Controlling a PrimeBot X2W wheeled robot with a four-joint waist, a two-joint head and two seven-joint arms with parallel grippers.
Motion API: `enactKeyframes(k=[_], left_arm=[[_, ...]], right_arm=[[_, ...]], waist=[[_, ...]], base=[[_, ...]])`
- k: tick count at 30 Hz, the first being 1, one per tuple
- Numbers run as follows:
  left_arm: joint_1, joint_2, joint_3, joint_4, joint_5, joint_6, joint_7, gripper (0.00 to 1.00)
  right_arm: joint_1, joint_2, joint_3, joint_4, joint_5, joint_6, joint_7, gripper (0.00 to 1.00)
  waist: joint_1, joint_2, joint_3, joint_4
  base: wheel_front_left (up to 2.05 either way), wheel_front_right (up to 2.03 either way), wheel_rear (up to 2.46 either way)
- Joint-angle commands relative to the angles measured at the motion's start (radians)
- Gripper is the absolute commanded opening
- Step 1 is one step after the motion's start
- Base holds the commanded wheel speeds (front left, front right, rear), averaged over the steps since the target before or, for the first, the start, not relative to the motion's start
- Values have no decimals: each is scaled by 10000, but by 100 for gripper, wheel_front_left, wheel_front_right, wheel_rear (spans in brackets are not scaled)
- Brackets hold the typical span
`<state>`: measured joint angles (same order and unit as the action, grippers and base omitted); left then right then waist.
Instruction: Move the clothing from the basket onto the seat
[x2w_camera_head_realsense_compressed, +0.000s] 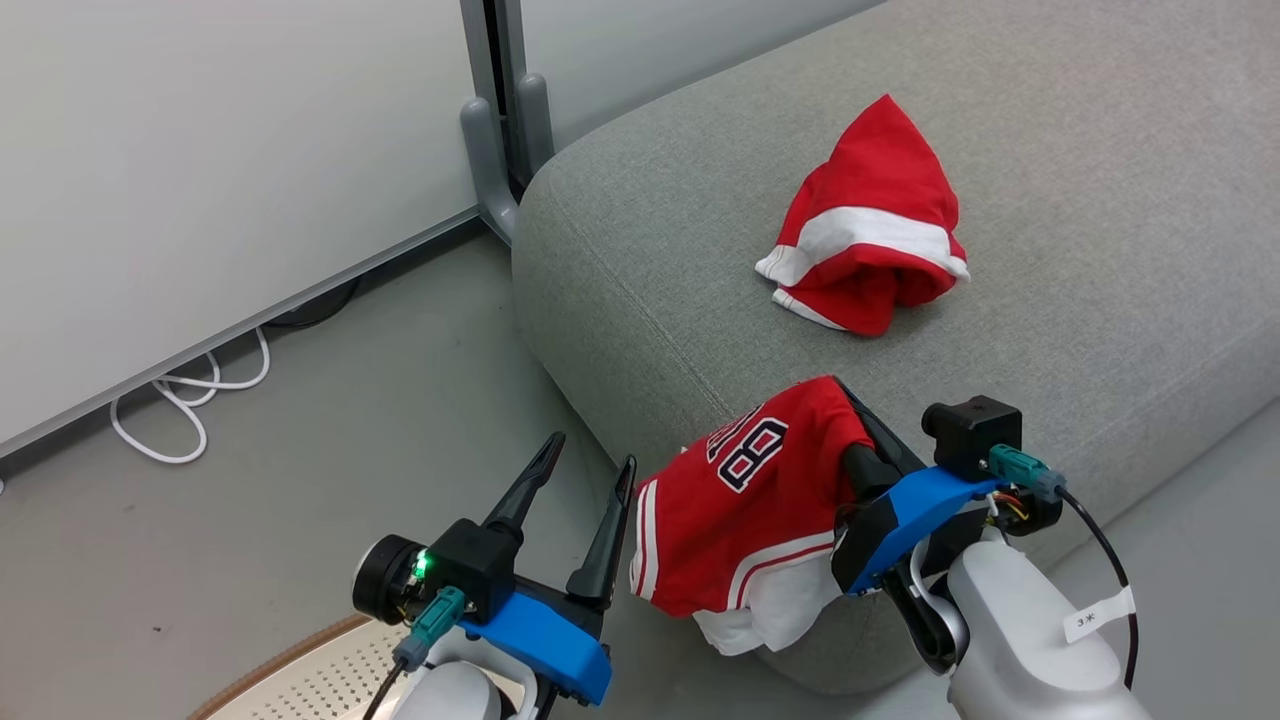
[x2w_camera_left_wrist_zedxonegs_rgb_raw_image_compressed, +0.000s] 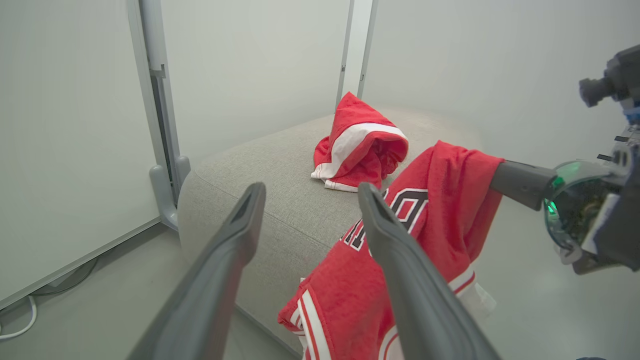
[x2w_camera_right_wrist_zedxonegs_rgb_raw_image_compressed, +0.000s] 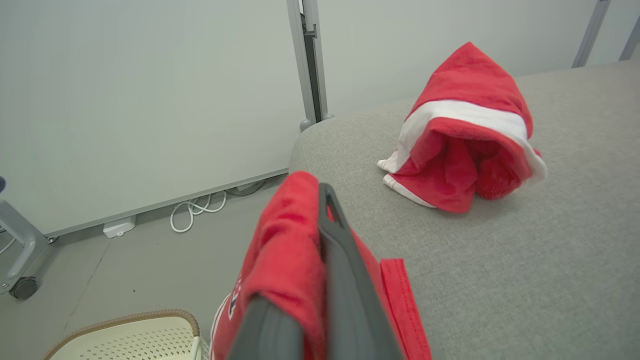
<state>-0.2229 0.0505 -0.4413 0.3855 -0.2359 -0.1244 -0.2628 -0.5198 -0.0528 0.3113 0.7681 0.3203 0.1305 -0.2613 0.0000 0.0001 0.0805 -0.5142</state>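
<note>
A crumpled red garment with a white band (x2w_camera_head_realsense_compressed: 868, 225) (x2w_camera_left_wrist_zedxonegs_rgb_raw_image_compressed: 360, 145) (x2w_camera_right_wrist_zedxonegs_rgb_raw_image_compressed: 467, 135) lies on the grey seat (x2w_camera_head_realsense_compressed: 1050, 150) (x2w_camera_left_wrist_zedxonegs_rgb_raw_image_compressed: 280, 170) (x2w_camera_right_wrist_zedxonegs_rgb_raw_image_compressed: 550, 260). My right gripper (x2w_camera_head_realsense_compressed: 845, 400) (x2w_camera_right_wrist_zedxonegs_rgb_raw_image_compressed: 317, 195) is shut on a red jersey with a white-trimmed number (x2w_camera_head_realsense_compressed: 740, 500) (x2w_camera_left_wrist_zedxonegs_rgb_raw_image_compressed: 400, 240) (x2w_camera_right_wrist_zedxonegs_rgb_raw_image_compressed: 285, 250), which hangs over the seat's front edge. My left gripper (x2w_camera_head_realsense_compressed: 590, 465) (x2w_camera_left_wrist_zedxonegs_rgb_raw_image_compressed: 310, 192) hangs open and empty just left of the jersey. The cream basket with a brown rim (x2w_camera_head_realsense_compressed: 300, 680) (x2w_camera_right_wrist_zedxonegs_rgb_raw_image_compressed: 125, 337) peeks in below.
A white wall panel (x2w_camera_head_realsense_compressed: 200, 150) with a grey post foot (x2w_camera_head_realsense_compressed: 495, 150) stands left of the seat. White cable loops (x2w_camera_head_realsense_compressed: 185, 400) (x2w_camera_right_wrist_zedxonegs_rgb_raw_image_compressed: 195, 210) lie on the grey floor along the wall base.
</note>
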Motion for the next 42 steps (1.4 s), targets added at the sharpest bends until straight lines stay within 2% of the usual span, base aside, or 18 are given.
enactKeyframes(k=[1, 12, 19, 33, 38, 39, 42], left_arm=[[-108, 2, 9, 9, 34, -70, -30, 100], [-134, 1, -47, 11, 86, -76, -30, 100], [-209, 128, -66, -200, 183, -81, -30, 100], [-529, 1057, -669, -1181, 183, -62, -30, 100], [-726, 1596, -715, -1748, 425, -62, 88, 100], [-816, 1819, -685, -2086, 507, -61, 233, 100], [-919, 2024, -683, -2455, 598, -61, 402, 100]], right_arm=[[72, 23, -24, -56, -11, 5, -57, 0], [58, 31, -112, -93, 60, 5, -57, 0], [-585, 32, -102, -270, 103, 5, -57, 0], [-3130, -620, -1208, -1063, 867, 5, 305, 0], [-4237, -1110, -1742, -1532, 1197, 5, 759, 0], [-4712, -1353, -2117, -1700, 1207, 5, 890, 0], [-5117, -1518, -2537, -1891, 1274, 5, 1013, 0]], waist=[[0, -1, 17, -39], [0, -1, 126, -114], [0, -1, 488, -157], [0, -1, 1926, -263], [0, -1, 2825, -383], [0, -1, 3226, -444], [0, -1, 3630, -454]], base=[[0, 0, 0], [0, 0, 0], [0, 0, 0], [0, 0, 0], [0, 0, 0], [0, 0, 0], [0, 0, 0]])
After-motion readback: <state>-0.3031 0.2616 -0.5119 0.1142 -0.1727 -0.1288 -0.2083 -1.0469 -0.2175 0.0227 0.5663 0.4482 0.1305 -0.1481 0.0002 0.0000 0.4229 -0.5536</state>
